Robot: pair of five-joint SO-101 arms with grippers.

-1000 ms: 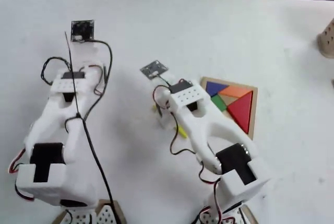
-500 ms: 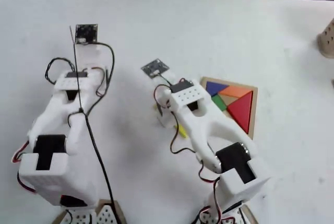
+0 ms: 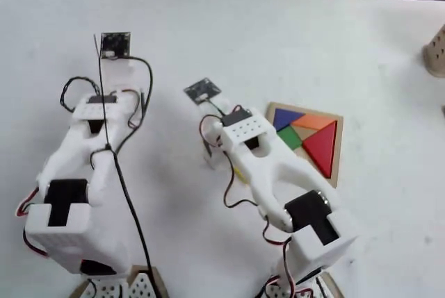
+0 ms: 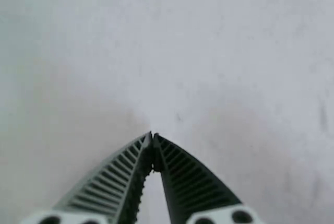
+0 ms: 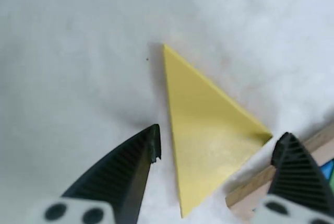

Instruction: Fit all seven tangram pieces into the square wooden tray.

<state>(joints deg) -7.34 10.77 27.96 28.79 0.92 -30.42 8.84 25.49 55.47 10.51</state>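
Note:
The square wooden tray point(image 3: 336, 160) lies right of centre with blue point(image 3: 286, 117), orange point(image 3: 313, 121), green point(image 3: 291, 137) and red point(image 3: 322, 145) pieces in it. A yellow triangle point(image 5: 206, 130) lies flat on the white table beside the tray's corner point(image 5: 263, 190); a sliver of it point(image 3: 239, 172) peeks out under the right arm point(image 3: 243, 131). My right gripper point(image 5: 219, 148) hangs open just above the triangle, one finger on each side of it. My left gripper point(image 4: 152, 143) is shut on nothing over bare table. The left arm point(image 3: 97, 114) stands far left of the tray.
A tan perforated object point(image 3: 437, 51) sits at the table's right edge. A black cable point(image 3: 122, 180) trails along the left arm. The arms' bases point(image 3: 132, 285) stand at the near edge. Open white table lies beyond both arms.
The right arm has shifted a little to the left, away from the tray. The left arm stretched slightly farther out, then held still.

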